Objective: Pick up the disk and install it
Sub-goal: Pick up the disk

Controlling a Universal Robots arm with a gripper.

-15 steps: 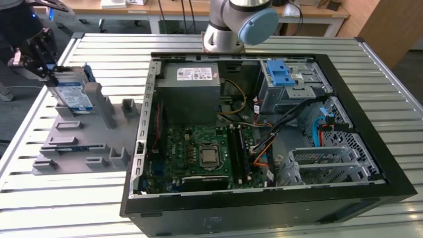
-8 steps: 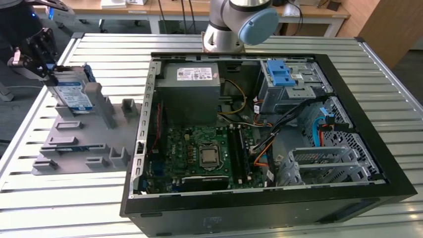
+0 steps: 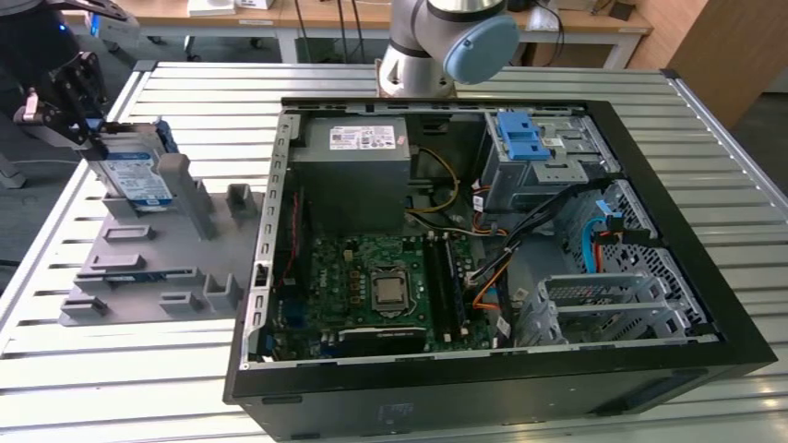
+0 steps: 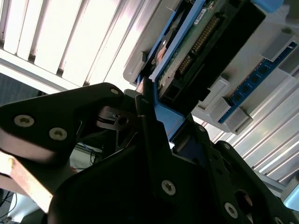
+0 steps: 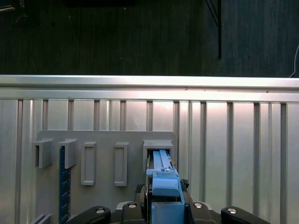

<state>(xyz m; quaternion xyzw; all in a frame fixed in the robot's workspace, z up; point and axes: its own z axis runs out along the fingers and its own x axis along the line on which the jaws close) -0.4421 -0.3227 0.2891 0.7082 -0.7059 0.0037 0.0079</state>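
One disk [image 3: 133, 179] stands on edge in the grey holder [image 3: 138, 251] by the table's [image 3: 124, 388] edge on the exterior view's left. You can see the gripper [image 3: 95, 140] pinching its blue carrier frame, beside the open computer case [image 3: 493, 399].

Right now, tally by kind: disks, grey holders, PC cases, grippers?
grey holder: 1
disk: 1, standing in the grey holder
PC case: 1, lying open
gripper: 1, closed on the disk
Total: 4
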